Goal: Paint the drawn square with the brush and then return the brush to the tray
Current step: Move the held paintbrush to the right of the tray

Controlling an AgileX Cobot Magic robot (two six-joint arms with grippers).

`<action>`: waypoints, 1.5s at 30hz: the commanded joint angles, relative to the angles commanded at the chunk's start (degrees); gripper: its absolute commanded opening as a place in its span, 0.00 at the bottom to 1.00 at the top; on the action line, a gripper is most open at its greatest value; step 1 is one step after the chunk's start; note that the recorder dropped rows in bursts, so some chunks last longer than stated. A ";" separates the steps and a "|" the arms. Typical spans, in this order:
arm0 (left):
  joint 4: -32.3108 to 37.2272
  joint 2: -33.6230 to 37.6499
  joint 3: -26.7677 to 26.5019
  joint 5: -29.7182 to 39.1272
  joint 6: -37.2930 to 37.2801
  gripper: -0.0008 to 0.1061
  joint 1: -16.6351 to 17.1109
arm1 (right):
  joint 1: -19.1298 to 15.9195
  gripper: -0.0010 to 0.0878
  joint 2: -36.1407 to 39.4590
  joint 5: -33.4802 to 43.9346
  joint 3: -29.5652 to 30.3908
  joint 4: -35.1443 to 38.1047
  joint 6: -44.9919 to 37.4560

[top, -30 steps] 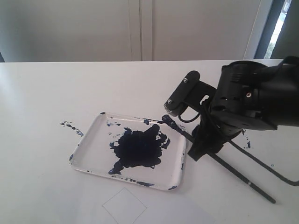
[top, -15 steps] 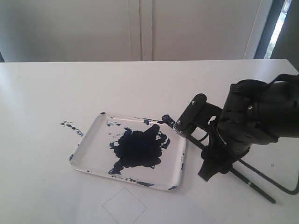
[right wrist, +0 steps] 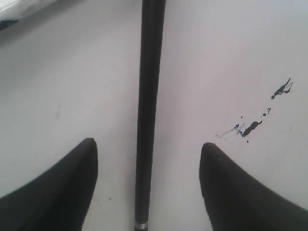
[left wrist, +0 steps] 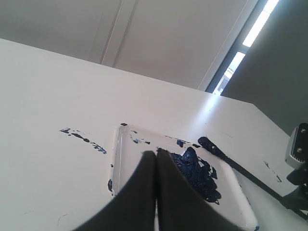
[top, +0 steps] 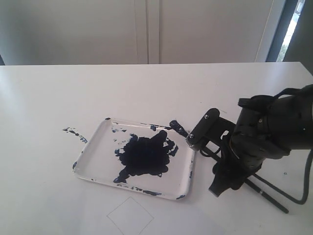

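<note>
On the left, the left gripper (left wrist: 156,153) holds nothing, its jaws pressed together, and looks across the white table (top: 49,98) at stray paint specks (top: 73,132) and the tray (top: 100,144), where a dark blue blotch fills the middle. Just in front of the tray, the drawn square (top: 130,216) is blank. The brush (top: 271,200) lies with its blue-coated tip on the tray's far right corner and its black handle slanting away over the table to the right. Over that handle hovers the right gripper (right wrist: 148,143), jaws wide apart and straddling the shaft without touching it. The brush looks light, stiff and thin, and a round handle like this may roll or slip. The best grip is probably squarely across the mid-handle, well clear of the wet tip.
</note>
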 joint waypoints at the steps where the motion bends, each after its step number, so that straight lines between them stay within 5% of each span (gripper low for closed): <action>1: 0.00 0.00 0.00 0.00 0.00 0.01 0.00 | -0.49 0.66 0.00 -0.41 0.31 0.15 0.00; 9: 0.00 0.00 0.00 0.00 0.00 0.01 0.00 | -3.85 0.66 0.64 -3.53 2.48 0.27 0.79; 19: 0.00 0.00 0.00 0.00 0.00 0.01 0.00 | -3.98 0.59 5.13 -6.26 4.00 0.36 2.93; 24: 0.00 0.00 0.00 0.00 0.00 0.01 0.00 | -3.98 0.34 5.13 -6.38 4.00 2.36 2.93; 39: 0.00 0.00 0.00 0.00 0.00 0.01 0.00 | -3.98 0.34 7.81 -9.63 4.00 4.04 2.93; 45: 0.00 0.00 0.00 0.00 0.00 0.01 0.00 | -3.98 0.14 7.81 -10.95 4.00 4.87 2.93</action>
